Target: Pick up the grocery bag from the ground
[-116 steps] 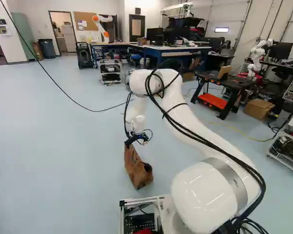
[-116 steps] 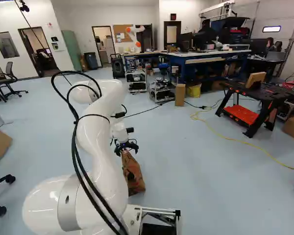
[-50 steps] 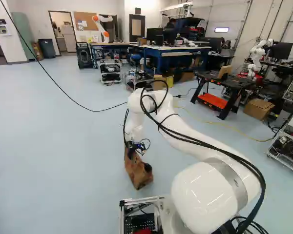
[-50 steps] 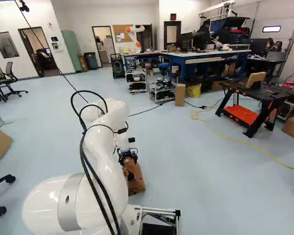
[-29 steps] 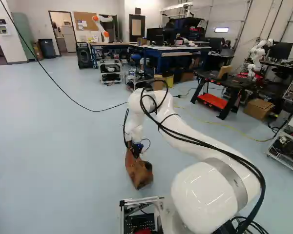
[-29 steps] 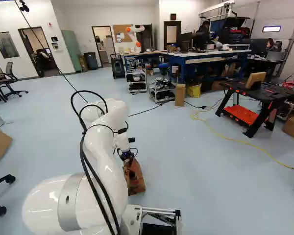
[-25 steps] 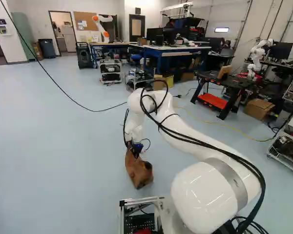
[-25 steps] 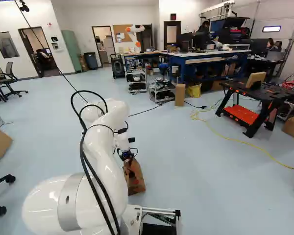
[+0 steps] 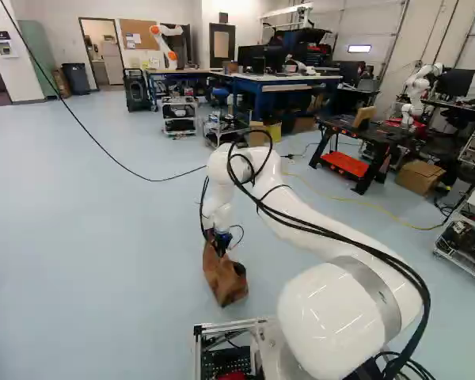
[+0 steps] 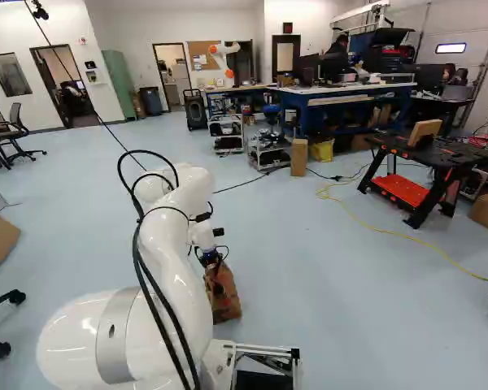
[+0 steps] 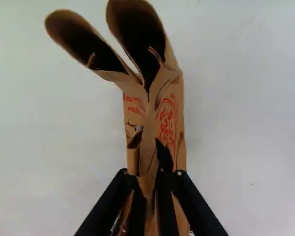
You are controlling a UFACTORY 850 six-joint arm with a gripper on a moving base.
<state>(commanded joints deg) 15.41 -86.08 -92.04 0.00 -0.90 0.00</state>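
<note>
Two black fingers (image 11: 164,160) of the gripper (image 11: 150,172) are clamped on the brown paper grocery bag (image 11: 168,120), one on each side of its gathered upper paper. The white arm (image 9: 324,226) reaches out and bends down so that the gripper meets the bag from above, presumably because the loose top gives a thin fold to pinch while the fuller body would be too wide to take. That squeeze probably also explains the mouth: ahead of the fingers the paper flares into two open loops, as its sides are drawn together where they are held. The bag lies directly beneath the gripper, its top between the fingers and its body hanging below and spreading out to both sides of them. In the left base view it leans a little, and its bottom seems to rest on the pale blue floor (image 9: 103,237), which likely bears most of its weight; whether any gap exists there I cannot tell. The next move calls for a slow, straight lift, since thin paper could tear or slip at the pinch
</note>
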